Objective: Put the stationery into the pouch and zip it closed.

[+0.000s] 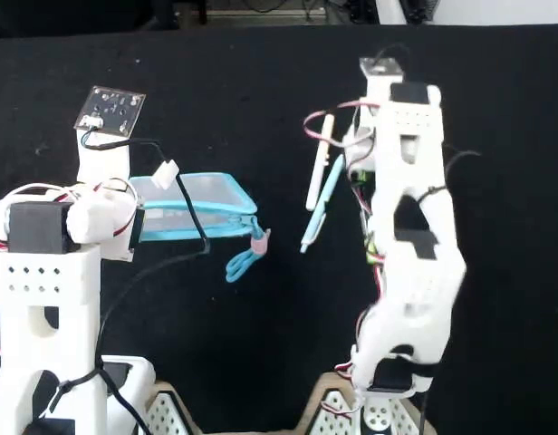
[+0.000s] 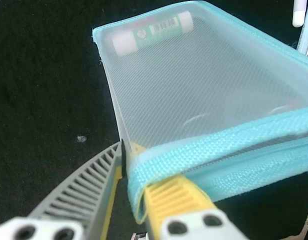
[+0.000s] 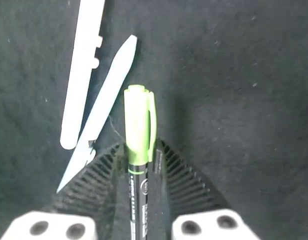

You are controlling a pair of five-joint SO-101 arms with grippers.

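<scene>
The translucent turquoise pouch lies left of centre, and my left gripper is shut on its zipper-band edge at the near corner. A white and green stick lies inside the pouch at its far end. My right gripper is shut on a black pen with a green cap, held low over the black table. Beside it lie a white pen and a pale blue pen, which the high view shows as the white pen and the blue pen, just left of the right arm.
The pouch's blue and pink pull strap trails toward the front from its right corner. A black cable crosses over the pouch. Bare black cloth stretches behind and between the arms.
</scene>
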